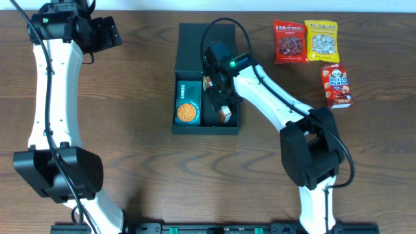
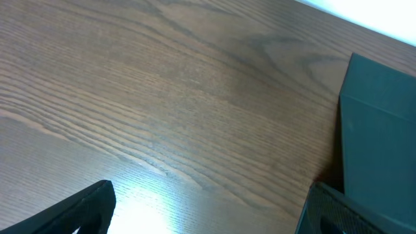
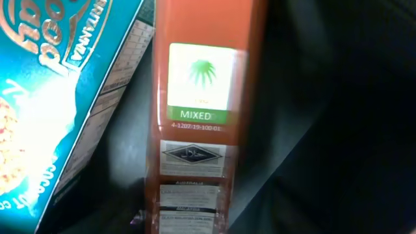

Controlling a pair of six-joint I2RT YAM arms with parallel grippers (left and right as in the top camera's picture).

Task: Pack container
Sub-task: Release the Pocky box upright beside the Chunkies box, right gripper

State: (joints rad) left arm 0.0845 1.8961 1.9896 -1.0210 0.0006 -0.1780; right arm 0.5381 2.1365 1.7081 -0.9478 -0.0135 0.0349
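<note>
The container [image 1: 207,130], a dark shallow box with its flap lid [image 1: 195,45] folded back, lies at the table's middle. Inside on the left lies a small teal snack box [image 1: 188,103] with an orange circle. My right gripper [image 1: 220,97] reaches down into the container's right half, over an orange-brown pack [image 1: 225,115]. In the right wrist view this pack [image 3: 201,97] with a "MIXED" label runs between dark shapes beside the teal box [image 3: 65,97]; the fingers themselves are too dark to make out. My left gripper [image 1: 104,32] hovers open over bare wood at the far left [image 2: 208,208], with the container's lid [image 2: 380,130] to its right.
A red snack packet [image 1: 290,41] and a yellow one [image 1: 322,40] lie at the back right. A red Hello Panda box [image 1: 335,85] lies just in front of them. Bare wood surrounds the container on the left and front.
</note>
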